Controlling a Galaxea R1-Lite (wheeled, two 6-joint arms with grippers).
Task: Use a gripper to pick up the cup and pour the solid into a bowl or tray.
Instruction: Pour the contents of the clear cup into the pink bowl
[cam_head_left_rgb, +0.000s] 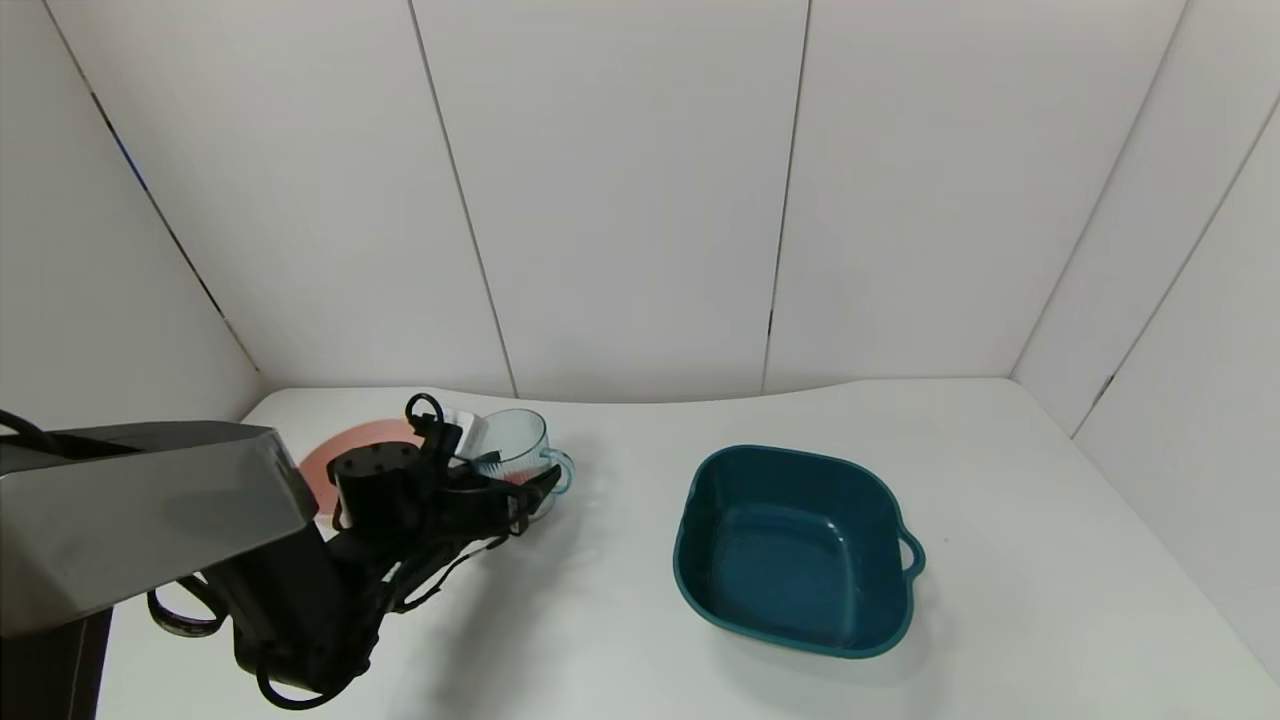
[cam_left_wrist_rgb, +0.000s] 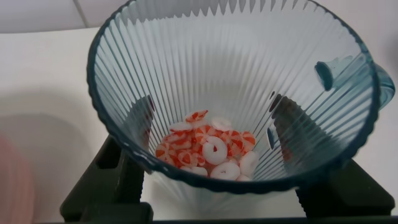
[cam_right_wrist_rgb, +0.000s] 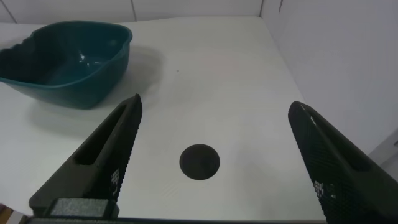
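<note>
As you look down from the head view, your left gripper (cam_head_left_rgb: 500, 487) has its jaws pinching the cup (cam_head_left_rgb: 520, 440) beside the pink bowl (cam_head_left_rgb: 345, 452), well apart from the teal tray (cam_head_left_rgb: 795, 548) on the tabletop (cam_head_left_rgb: 620, 620). Only your left wrist view reveals the solid (cam_left_wrist_rgb: 208, 149) lying in the cup's bottom. Your right wrist view alone shows the right gripper (cam_right_wrist_rgb: 217, 165), jaws spread, above a dark spot (cam_right_wrist_rgb: 199, 162).

Pale blue, see-through ribbed cup (cam_left_wrist_rgb: 230, 81) with fine vertical ridges. Pink-red and white ring-shaped bits (cam_left_wrist_rgb: 208, 149) inside. Pale pink bowl (cam_head_left_rgb: 345, 450). Dark teal tray (cam_head_left_rgb: 795, 550). White tabletop (cam_head_left_rgb: 1050, 560) bearing a black round spot (cam_right_wrist_rgb: 199, 162). Black left pincer (cam_head_left_rgb: 505, 475).
</note>
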